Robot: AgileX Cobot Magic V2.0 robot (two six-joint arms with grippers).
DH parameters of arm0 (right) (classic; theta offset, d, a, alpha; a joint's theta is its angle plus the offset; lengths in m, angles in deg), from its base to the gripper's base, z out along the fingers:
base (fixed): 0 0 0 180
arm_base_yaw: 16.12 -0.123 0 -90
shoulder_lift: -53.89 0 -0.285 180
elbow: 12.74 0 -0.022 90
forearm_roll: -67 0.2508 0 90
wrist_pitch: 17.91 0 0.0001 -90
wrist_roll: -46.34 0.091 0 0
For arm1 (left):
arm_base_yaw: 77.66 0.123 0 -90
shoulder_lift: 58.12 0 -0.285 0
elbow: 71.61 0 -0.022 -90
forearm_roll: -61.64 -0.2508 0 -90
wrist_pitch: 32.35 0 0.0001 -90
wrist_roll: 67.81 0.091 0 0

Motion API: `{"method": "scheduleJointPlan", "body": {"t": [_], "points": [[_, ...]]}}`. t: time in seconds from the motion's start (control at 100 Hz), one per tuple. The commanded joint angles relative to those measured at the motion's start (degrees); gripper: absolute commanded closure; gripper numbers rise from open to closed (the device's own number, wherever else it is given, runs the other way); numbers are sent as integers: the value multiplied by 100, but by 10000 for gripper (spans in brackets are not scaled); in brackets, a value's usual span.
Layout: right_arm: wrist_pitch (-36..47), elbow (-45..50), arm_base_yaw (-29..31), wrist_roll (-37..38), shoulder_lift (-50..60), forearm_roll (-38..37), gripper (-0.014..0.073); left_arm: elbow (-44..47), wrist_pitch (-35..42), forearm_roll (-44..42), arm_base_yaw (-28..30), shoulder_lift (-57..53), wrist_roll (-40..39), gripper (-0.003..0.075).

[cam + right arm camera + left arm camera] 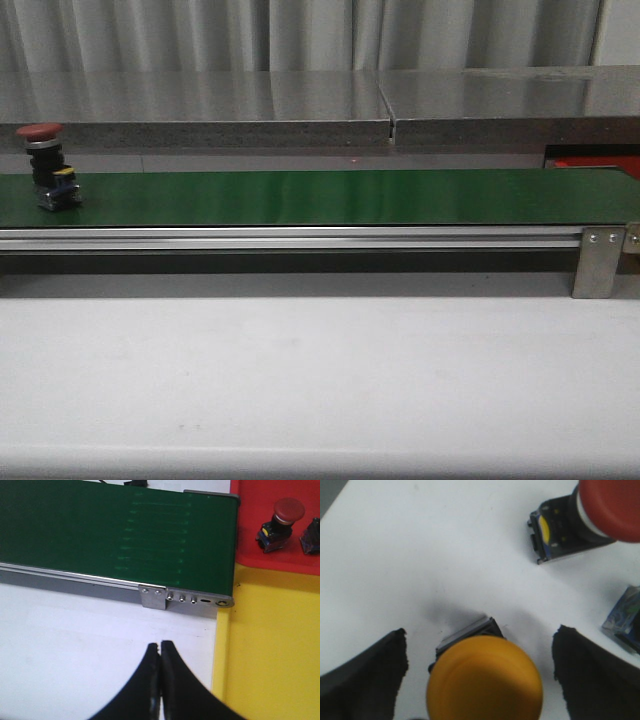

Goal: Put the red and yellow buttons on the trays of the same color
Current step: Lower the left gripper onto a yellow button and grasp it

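Note:
In the left wrist view a yellow button [485,680] stands on the white surface between the fingers of my left gripper [481,632], which is open with a gap on each side of the cap. A red button [607,507] lies beyond it. In the front view another red button [42,165] stands upright on the green belt [330,197] at its far left. My right gripper [160,644] is shut and empty over the white table, beside the yellow tray [275,645]. The red tray [250,540] holds one red button [284,519]. Neither gripper shows in the front view.
A blue-and-black part [626,621] lies at the edge of the left wrist view. A dark object [311,530] sits on the red tray at the frame's edge. The belt's metal end bracket [152,596] is close ahead of the right gripper. A stone ledge [320,100] runs behind the belt.

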Motion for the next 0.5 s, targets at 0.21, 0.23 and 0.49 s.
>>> {"method": "scheduleJointPlan", "body": {"t": [0.21,0.23,0.49], "points": [[256,-151,4,-57,107,83,660,-214,325,67,20,-340,7,619],[256,-151,4,-57,107,83,660,-214,325,67,20,-340,7,640],[256,-151,4,-57,107,83,660,-214,241,167,20,-656,7,739]]}}
